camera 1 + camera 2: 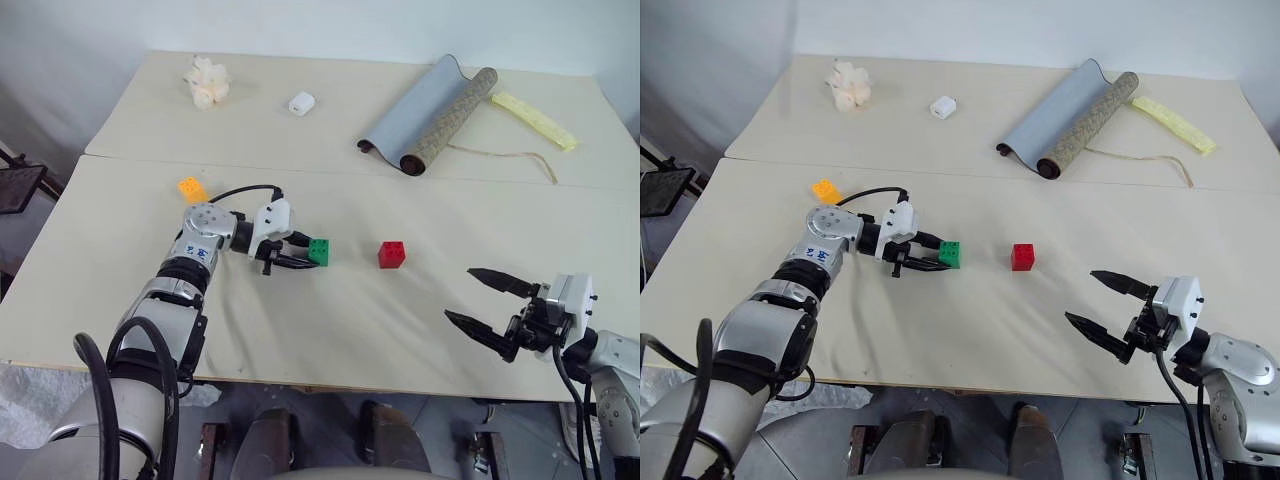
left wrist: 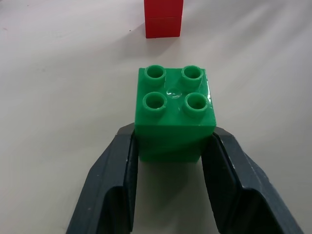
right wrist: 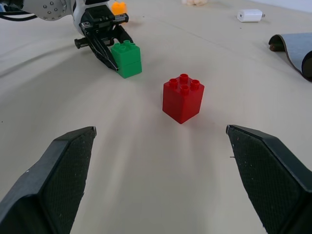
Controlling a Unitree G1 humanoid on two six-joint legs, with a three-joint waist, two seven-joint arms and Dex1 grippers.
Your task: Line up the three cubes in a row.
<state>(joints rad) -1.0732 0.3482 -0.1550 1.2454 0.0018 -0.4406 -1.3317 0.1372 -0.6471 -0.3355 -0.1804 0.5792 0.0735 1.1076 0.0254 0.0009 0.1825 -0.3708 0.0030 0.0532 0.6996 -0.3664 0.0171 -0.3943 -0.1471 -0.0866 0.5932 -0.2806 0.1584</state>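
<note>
Placement of the green cube point(image 1: 319, 250) looks like the step in hand: my left claw point(image 1: 296, 252) has it between its two black fingers, resting on the worktop point(image 1: 330, 330) just left of the red cube point(image 1: 392, 254). From the left wrist view the fingers point(image 2: 117, 165) flank the block's lower sides, and I cannot tell whether they still pinch it or have begun to let go. My right claw point(image 1: 482, 300) hangs near the right front edge with its fingers spread wide and nothing between them.

Green and red sit side by side with a gap, roughly on one line across the worktop. The orange-yellow cube point(image 1: 192, 188) lies farther back and to the left, well apart from both. I judge two of three are about in place. Next I need to free the green cube without nudging it, draw the left claw back, then fetch the orange-yellow one and set it on the same line.

Each cube is a small glossy plastic block with four round studs on top.
</note>
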